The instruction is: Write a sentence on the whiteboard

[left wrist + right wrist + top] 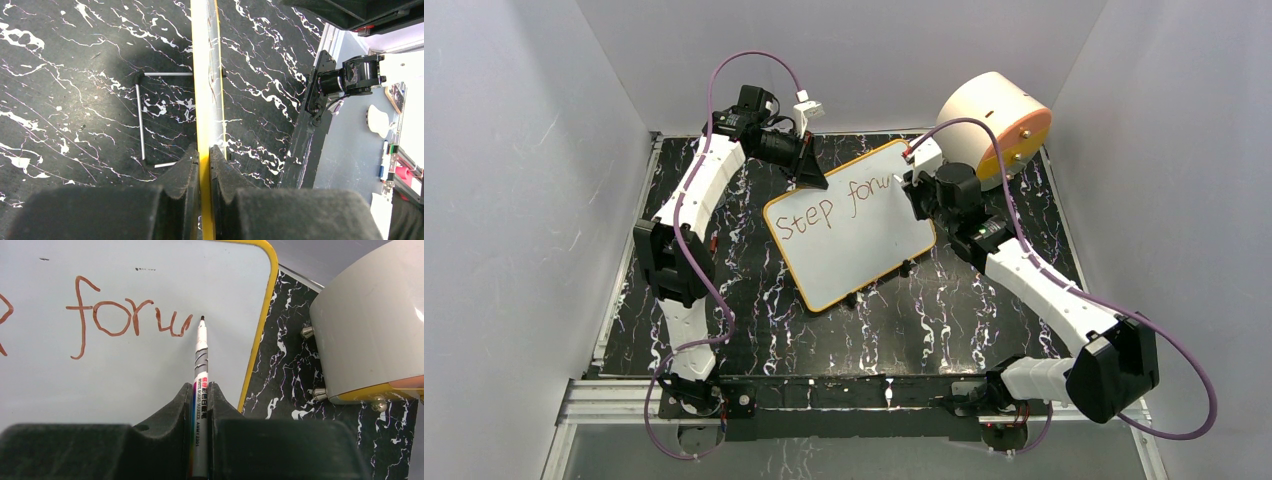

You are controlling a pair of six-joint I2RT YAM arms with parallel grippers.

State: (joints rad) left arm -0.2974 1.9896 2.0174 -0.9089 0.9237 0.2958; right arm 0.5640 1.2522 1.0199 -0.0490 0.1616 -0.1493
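The whiteboard (854,240) with its orange-yellow frame is held tilted above the black marbled table. On it stands "Step forw" (829,208) in reddish-brown marker; "forw" shows in the right wrist view (127,322). My left gripper (809,172) is shut on the board's upper-left frame edge (203,130), which runs between its fingers (185,170). My right gripper (916,195) is shut on a white whiteboard marker (200,390). The marker's tip (202,318) is at the board just right of the "w".
A round peach-and-orange drum (994,128) stands at the back right, close behind the right wrist; it also shows in the right wrist view (370,330). A thin metal wire stand (141,120) lies under the board. White walls close in on both sides.
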